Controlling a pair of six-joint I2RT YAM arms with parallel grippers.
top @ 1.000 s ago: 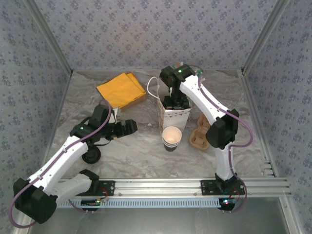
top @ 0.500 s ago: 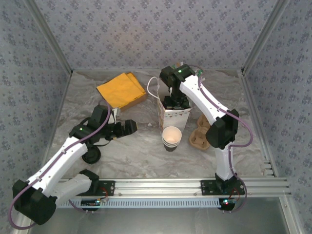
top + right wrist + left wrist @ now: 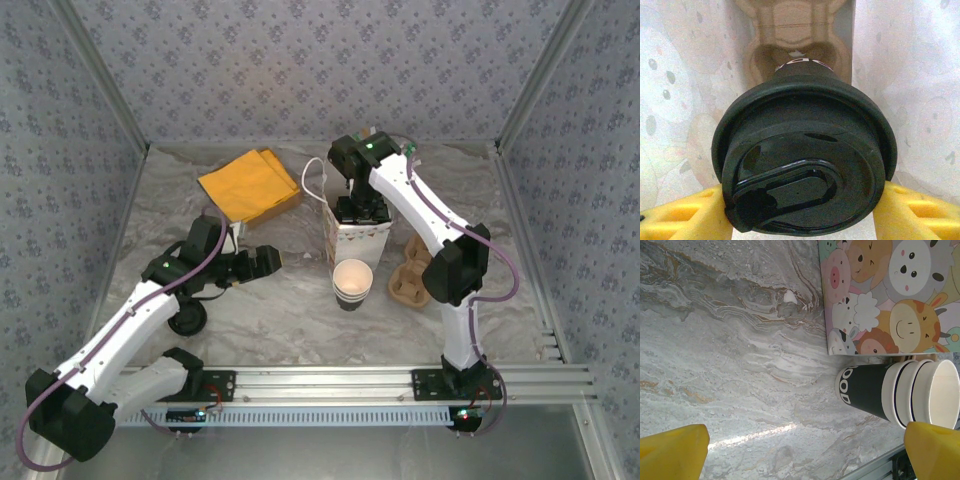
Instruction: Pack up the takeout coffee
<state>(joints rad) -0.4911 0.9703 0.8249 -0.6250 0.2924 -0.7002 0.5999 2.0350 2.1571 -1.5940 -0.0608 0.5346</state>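
A stack of open, empty paper cups with a cream inside, dark rings and a dark base stands on the table in front of a white cartoon-animal bag [image 3: 355,240]. In the left wrist view the stack of cups shows sideways below the bag [image 3: 880,295]. My left gripper [image 3: 265,258] is open and empty, left of the cups; the left gripper [image 3: 805,452] has only bare table between its fingers. My right gripper [image 3: 360,210] reaches down into the bag. The right gripper [image 3: 800,210] is shut on the takeout coffee, a black-lidded cup [image 3: 805,165], above a cardboard carrier [image 3: 790,20].
A second brown cardboard carrier [image 3: 408,282] lies right of the open cups, by the right arm. A loose black lid [image 3: 187,318] lies near the left arm. Yellow paper [image 3: 250,185] sits at the back left. Patterned walls enclose the table, with a metal rail [image 3: 330,385] in front.
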